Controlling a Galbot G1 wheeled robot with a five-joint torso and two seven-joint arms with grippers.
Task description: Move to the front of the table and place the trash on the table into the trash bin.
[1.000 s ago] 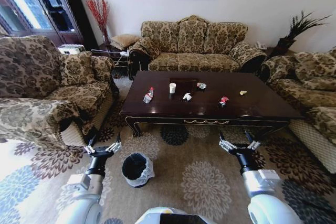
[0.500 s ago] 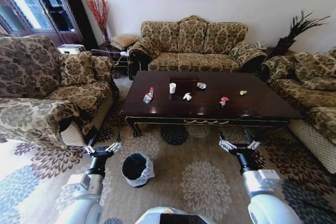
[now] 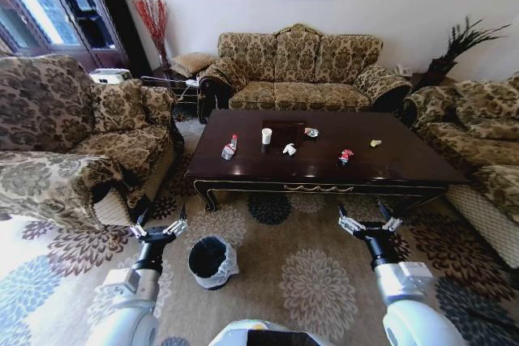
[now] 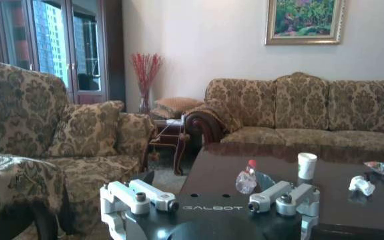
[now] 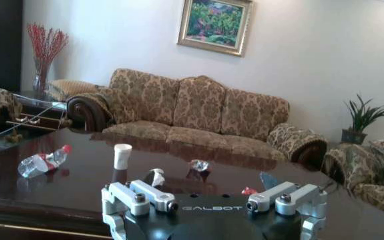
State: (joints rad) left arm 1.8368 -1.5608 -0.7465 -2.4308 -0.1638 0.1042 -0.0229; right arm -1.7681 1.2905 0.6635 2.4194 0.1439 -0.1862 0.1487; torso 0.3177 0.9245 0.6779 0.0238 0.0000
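Observation:
The dark glossy table (image 3: 405, 164) stands ahead of me, with trash spread on its top: a clear bottle with a red cap (image 3: 229, 148) (image 4: 247, 179) (image 5: 42, 161), a white paper cup (image 3: 266, 135) (image 4: 306, 165) (image 5: 122, 155), crumpled white paper (image 3: 289, 149) (image 4: 361, 185) (image 5: 156, 176), a silvery wrapper (image 3: 311, 132) (image 4: 381, 168) (image 5: 199, 165), a red wrapper (image 3: 345, 155) (image 5: 249, 190) and a yellow scrap (image 3: 375, 143). The trash bin (image 3: 212, 261) sits on the carpet near my left arm. My left gripper (image 3: 157, 229) (image 4: 209, 199) and right gripper (image 3: 369, 224) (image 5: 213, 197) hang open and empty short of the table.
A sofa (image 3: 300, 70) stands behind the table, armchairs on the left (image 3: 73, 135) and right (image 3: 478, 143). A small side table (image 3: 166, 83) and a vase of red twigs (image 3: 152, 22) fill the back left corner. Patterned carpet (image 3: 316, 281) lies between me and the table.

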